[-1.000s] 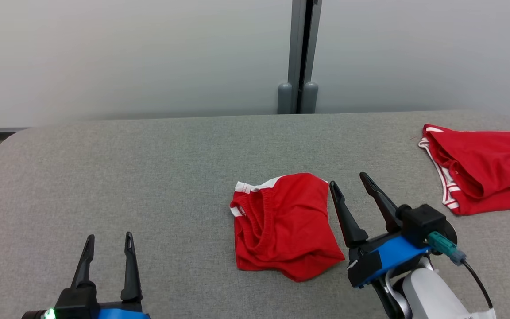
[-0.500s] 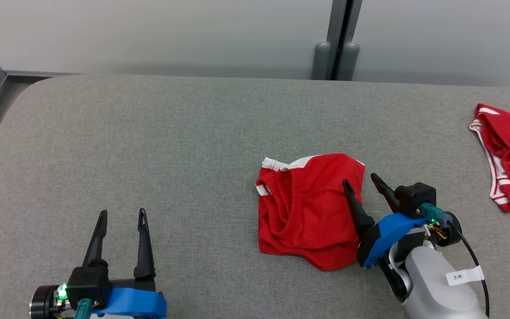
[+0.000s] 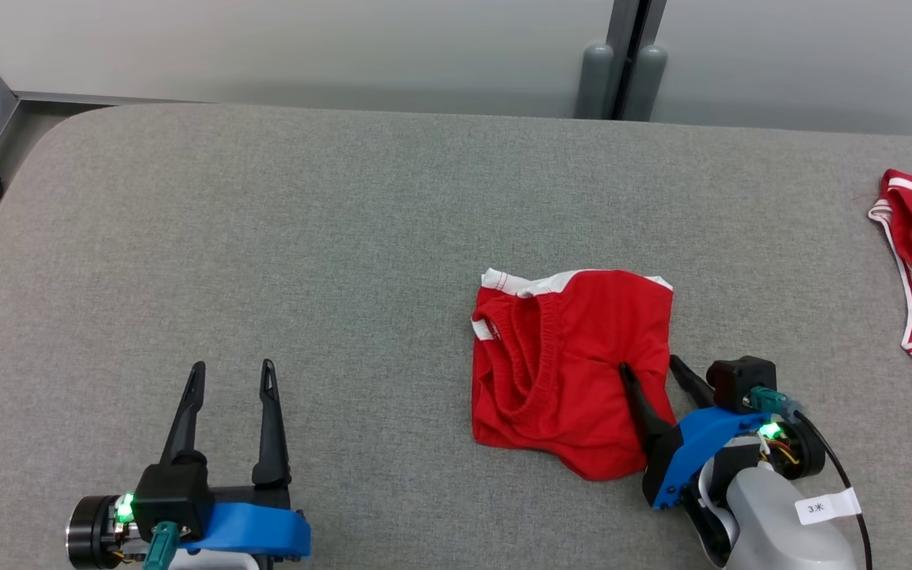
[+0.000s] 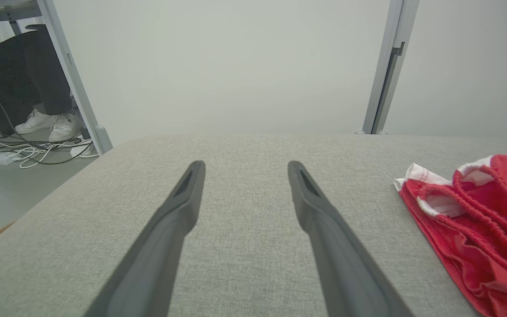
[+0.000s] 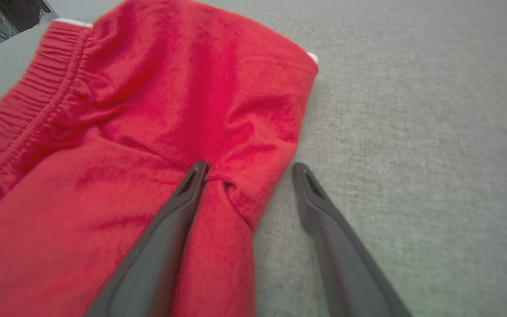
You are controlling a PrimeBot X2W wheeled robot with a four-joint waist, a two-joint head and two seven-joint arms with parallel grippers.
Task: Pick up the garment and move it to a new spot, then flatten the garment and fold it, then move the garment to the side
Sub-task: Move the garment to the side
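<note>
Red garment [image 3: 559, 356] at 4 o'clock on the table [image 3: 345, 237] looks light and floppy. Right gripper [image 3: 649, 364] is wide open, empty, straddling its 3 o'clock edge, so I'd pinch there. Left gripper [image 3: 233, 364] is open, empty.

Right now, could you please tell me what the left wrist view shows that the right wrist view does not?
Left wrist view's own: the open left gripper pointing across bare table, a person's white shoes on the floor beyond, and the wall post. Right wrist view's own: the open right gripper straddling the red garment's edge, one finger pressing a crease into the cloth, the other over the table beside it. Shared: the garment with its elastic waistband, and the grey table.
</note>
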